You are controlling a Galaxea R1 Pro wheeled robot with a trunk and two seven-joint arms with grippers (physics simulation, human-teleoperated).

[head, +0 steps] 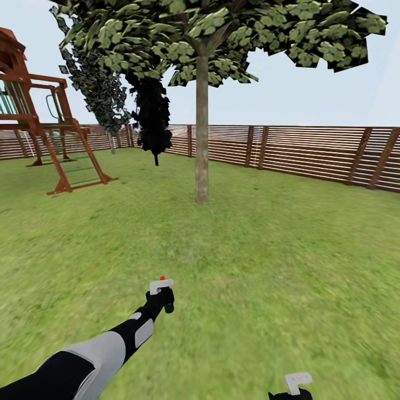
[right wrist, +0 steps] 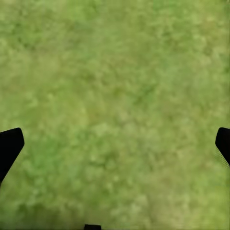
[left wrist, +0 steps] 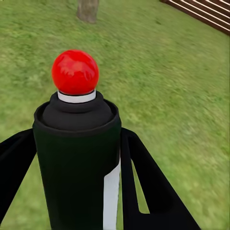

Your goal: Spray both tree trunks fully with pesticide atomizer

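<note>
Pesticide atomizer [left wrist: 76, 158] sits upright in the left gripper [head: 160, 303], its dark body clamped between the two black fingers [left wrist: 148, 187], which press against it on either side, the red dot on top. In the head view the left arm reaches forward and low over the lawn [head: 278, 266], the gripper's pale bracket at its tip facing the open grass ahead. The right gripper [head: 291, 391] hangs at the lower edge of that view, its fingers [right wrist: 9, 146] spread wide with nothing between them but grass.

Straight beyond the bottle, well apart across the lawn, stands a tree trunk [head: 201, 128], a bare grey-brown column with no white specks that I can make out. Its base also appears in the left wrist view, past the red dot, so the nozzle seems roughly lined up with it; closing that gap looks like the next need. Behind runs the wooden fence [head: 311, 150], with the play tower [head: 39, 122] off to the left.
</note>
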